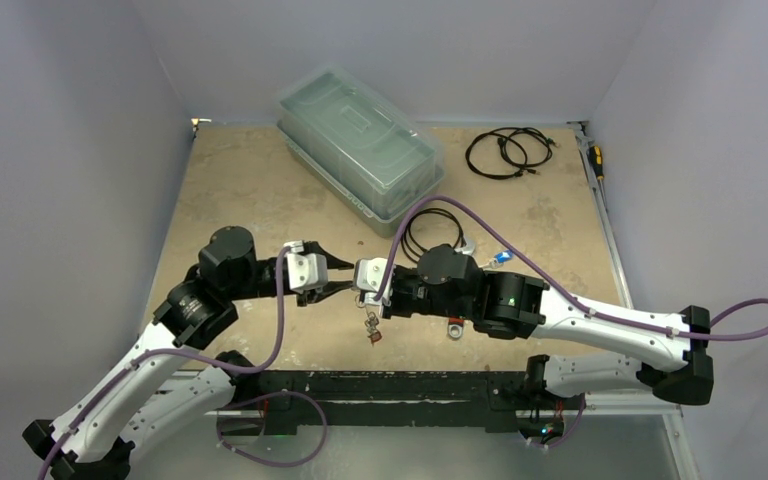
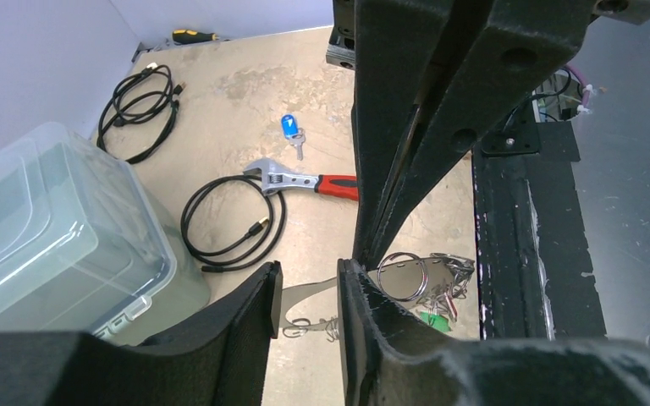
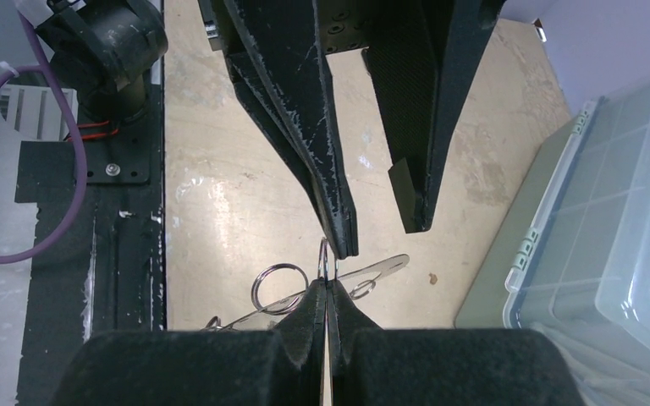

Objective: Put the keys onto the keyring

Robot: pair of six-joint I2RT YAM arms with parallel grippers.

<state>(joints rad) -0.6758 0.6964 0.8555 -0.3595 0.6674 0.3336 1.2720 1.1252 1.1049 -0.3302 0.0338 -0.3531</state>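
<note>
My right gripper (image 3: 327,283) is shut on the keyring (image 3: 325,256), a thin wire loop seen edge-on. From it hang a round split ring (image 3: 281,285) and a flat metal strip (image 3: 378,268). A bunch of keys (image 2: 451,279) with a green tag (image 2: 433,319) dangles below the right gripper (image 1: 363,296), above the table. My left gripper (image 2: 305,286) is open and faces it; one of its fingertips (image 3: 344,239) touches the top of the loop. The strip's end shows in the gap between its pads. A blue-tagged key (image 2: 289,127) lies on the table apart.
A red-handled wrench (image 2: 305,181) lies beside a coiled black cable (image 2: 233,222). Another cable coil (image 2: 140,101) and a screwdriver (image 2: 190,36) lie by the far wall. A clear plastic box (image 1: 360,140) stands at the back, and the black base rail (image 1: 380,385) runs along the near edge.
</note>
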